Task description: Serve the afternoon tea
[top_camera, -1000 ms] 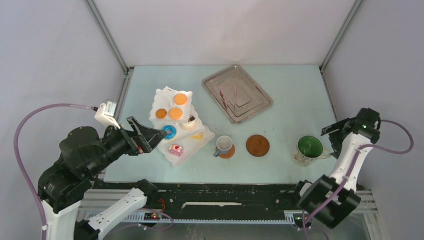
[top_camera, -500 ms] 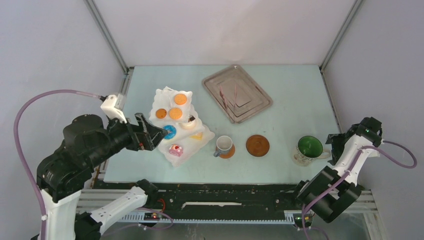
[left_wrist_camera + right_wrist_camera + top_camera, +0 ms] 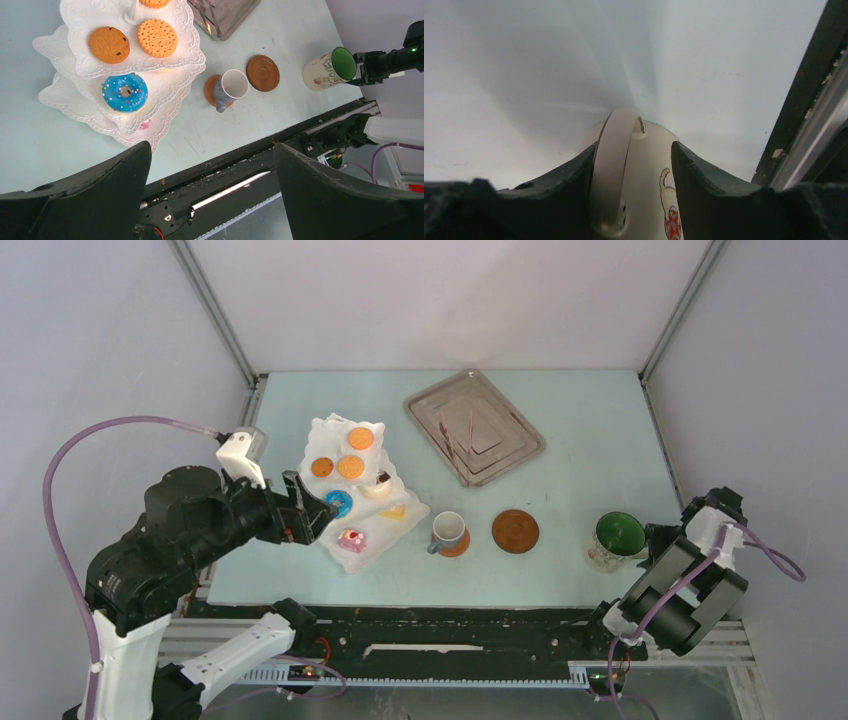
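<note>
A pale blue-green table top (image 3: 590, 470) fills a booth of plain grey walls (image 3: 440, 300), metal frame posts (image 3: 215, 310) rising at its far corners, and your two arms reach in from the near edge. At the left stands the white three-tier scalloped stand (image 3: 345, 558). Three orange round biscuits (image 3: 350, 467) lie on its top tier and a blue sprinkled doughnut (image 3: 338, 503) on the tier below. A pink-topped cake piece (image 3: 351, 538) sits on the lowest tier, and a yellow cake slice (image 3: 395, 511) lies lower on the stand's right side. The rectangular silver metal tray (image 3: 474, 426) sits at the far centre with the pink tongs (image 3: 460, 435) lying in it. Near the front, the small white cup (image 3: 448, 532) stands on a brown round coaster (image 3: 460, 545). A second brown coaster (image 3: 515, 531) lies flat between the cup and the green-lined mug (image 3: 618, 538), which stands at the right. Your left gripper (image 3: 212, 147) hovers at the stand's near-left side, its fingers spread wide and holding nothing. Your right gripper (image 3: 633, 147) sits low at the mug, its fingers either side of the handle. They are parted, with a gap showing beside the handle, so they are not clamped on it.
</note>
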Robot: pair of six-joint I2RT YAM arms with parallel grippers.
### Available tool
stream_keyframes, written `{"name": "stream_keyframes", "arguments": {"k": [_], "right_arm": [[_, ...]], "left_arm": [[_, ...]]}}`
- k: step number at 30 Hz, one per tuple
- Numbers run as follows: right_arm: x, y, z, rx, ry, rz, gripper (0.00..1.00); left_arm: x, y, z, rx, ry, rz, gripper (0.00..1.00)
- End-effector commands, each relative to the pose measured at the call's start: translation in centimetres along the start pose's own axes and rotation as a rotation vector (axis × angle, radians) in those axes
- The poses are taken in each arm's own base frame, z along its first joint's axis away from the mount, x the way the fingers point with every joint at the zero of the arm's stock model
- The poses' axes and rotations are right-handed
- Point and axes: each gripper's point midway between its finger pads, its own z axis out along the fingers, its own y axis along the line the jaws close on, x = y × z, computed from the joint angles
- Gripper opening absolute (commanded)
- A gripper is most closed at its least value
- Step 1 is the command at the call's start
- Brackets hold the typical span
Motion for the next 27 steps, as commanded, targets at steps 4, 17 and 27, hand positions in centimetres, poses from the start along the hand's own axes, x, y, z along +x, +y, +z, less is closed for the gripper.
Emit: {"name": "stream_keyframes", "arguments": {"k": [4,17,27], "right_arm": [[1.1,0.9,2.3,0.015,0.055,0.030,0.33],[5.3,5.2,-2.6,-0.094,0.161,-0.302,0.00],[13.4,9.0,-6.4,-0.100,0.285,-0.544,0.00]], "left_arm": [[-1.7,1.0,-1.1,-0.052,-0.082,0.049,1.00],[-1.9,1.4,-0.4,-0.074,-0.120,0.001,1.00],[-1.6,1.2,0.8,-0.068,-0.086,-0.004,1.00]]}}
